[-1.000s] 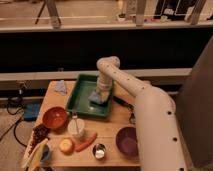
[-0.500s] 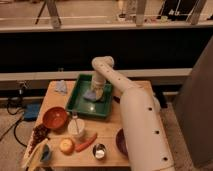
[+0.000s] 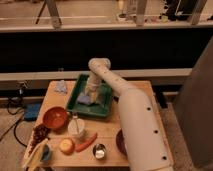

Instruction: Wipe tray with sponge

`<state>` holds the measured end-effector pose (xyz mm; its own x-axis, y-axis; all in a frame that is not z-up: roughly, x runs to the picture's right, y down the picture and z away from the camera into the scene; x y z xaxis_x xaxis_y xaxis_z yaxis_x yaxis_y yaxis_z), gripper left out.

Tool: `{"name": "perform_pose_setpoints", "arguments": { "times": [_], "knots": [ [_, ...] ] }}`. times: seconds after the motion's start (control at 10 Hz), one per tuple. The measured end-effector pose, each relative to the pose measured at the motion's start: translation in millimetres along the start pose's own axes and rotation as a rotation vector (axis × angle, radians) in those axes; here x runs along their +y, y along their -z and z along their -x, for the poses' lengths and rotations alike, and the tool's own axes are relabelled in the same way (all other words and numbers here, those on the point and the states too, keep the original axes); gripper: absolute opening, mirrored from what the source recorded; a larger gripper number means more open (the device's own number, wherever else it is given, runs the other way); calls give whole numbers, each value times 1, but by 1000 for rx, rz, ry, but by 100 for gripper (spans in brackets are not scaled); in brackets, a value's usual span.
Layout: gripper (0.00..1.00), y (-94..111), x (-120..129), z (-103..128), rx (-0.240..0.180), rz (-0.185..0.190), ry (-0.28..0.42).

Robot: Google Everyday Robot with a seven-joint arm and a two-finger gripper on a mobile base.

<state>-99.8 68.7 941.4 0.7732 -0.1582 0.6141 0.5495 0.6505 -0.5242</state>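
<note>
The arm reaches down into the green tray (image 3: 106, 108), the gripper (image 3: 90, 94) low over its left half so the pale sponge (image 3: 84, 99) meets the tray floor for wiping. Whether the jaws are pinching it, I cannot tell.

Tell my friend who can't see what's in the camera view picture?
A white robot arm reaches down into a green tray on a wooden table, its gripper over a sponge. An orange bowl, a carrot and a small cup sit nearby.
</note>
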Motion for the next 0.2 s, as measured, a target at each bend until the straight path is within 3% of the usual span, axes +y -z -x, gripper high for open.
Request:
{"name": "perform_pose_setpoints", "arguments": {
  "times": [0.2],
  "knots": [
    [0, -3, 23, 22, -1, 47, 44]
  ]
}}
